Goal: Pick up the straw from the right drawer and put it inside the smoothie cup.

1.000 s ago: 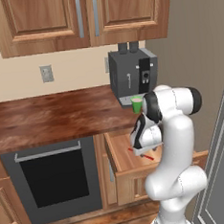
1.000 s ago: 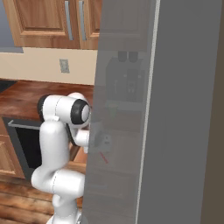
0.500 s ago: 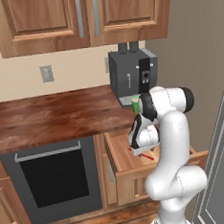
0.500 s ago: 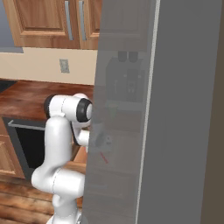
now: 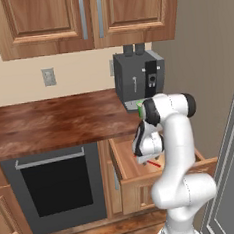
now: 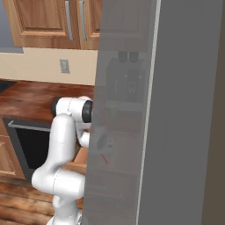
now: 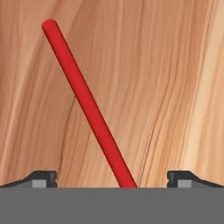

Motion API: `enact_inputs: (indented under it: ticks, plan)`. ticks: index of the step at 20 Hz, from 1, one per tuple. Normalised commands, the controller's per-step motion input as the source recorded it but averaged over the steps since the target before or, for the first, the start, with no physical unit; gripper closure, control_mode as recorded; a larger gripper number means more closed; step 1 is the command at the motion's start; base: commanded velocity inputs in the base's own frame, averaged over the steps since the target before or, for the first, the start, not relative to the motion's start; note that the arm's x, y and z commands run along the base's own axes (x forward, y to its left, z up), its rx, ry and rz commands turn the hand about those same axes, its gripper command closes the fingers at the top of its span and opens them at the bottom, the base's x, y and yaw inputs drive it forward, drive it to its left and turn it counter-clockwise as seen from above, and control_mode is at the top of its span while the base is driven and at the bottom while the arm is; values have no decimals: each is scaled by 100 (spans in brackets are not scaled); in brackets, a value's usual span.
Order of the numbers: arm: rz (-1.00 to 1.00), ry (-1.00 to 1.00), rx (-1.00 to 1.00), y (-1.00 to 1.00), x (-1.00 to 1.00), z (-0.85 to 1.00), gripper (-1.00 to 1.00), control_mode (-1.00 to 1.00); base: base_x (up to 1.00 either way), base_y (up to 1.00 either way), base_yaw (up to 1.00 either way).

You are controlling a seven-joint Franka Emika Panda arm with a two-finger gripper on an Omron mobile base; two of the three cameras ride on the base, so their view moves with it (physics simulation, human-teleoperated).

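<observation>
- The right drawer [image 5: 144, 174] stands pulled out below the tabletop [image 5: 54, 122], so its wooden floor lies exposed from above; that gives the arm a straight way down to the contents.
- The straw [image 7: 87, 103] lies flat on the drawer floor, apart from the walls as far as the hand view shows. In the left base view a short red piece of it [image 5: 153, 163] shows just under the hand.
- The tool [image 7: 111, 178] hangs over the drawer with its jaws spread wide and nothing between them. The straw's near end runs to the bottom of the hand view between the two fingertips [image 7: 43, 178], at a slant to them; judged, the hand is lining up for a pinch, not yet gripping.
- The smoothie cup [image 5: 140, 108] sits on the tabletop in front of the dark grey coffee machine [image 5: 138, 78], mostly hidden by the arm's upper joint.
- Room: reddish-brown wood-grain tabletop, black-fronted oven [image 5: 55, 187] left of the drawer, wooden wall cabinets [image 5: 80, 19] above, a wall outlet [image 5: 49, 77], wood-plank floor.
- A tall grey panel [image 6: 184, 110] stands close on the right, half-veiling the arm in the right base view.
</observation>
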Motion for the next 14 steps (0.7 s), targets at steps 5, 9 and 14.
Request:
enact_inputs:
  ticks: [5, 9, 14]
  plan:
    - [0, 0, 2, -1, 21, -27, -100, -100, 0, 0, 0]
    - [0, 0, 3, -3, 24, -24, -100, -100, 0, 0, 0]
    - [0, 0, 3, -6, 22, -26, -100, -100, 0, 0, 0]
